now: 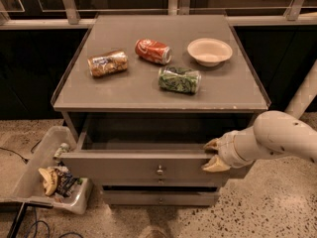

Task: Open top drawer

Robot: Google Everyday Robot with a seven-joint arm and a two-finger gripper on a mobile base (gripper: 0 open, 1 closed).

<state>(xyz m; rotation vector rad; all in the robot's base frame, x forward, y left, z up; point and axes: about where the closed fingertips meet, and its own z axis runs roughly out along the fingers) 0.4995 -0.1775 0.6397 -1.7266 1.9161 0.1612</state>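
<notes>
One gripper (214, 154) against the right end of the top drawer (119, 165), jaws spread apart. Pulled partly out

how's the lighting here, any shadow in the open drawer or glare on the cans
Camera view: the inside of the pulled-out wide grey top drawer lies in deep shadow under the grey cabinet top; camera view also shows a faint highlight on the red soda can, no strong glare; the cream two-finger gripper at the drawer front's right end is evenly lit.
</notes>
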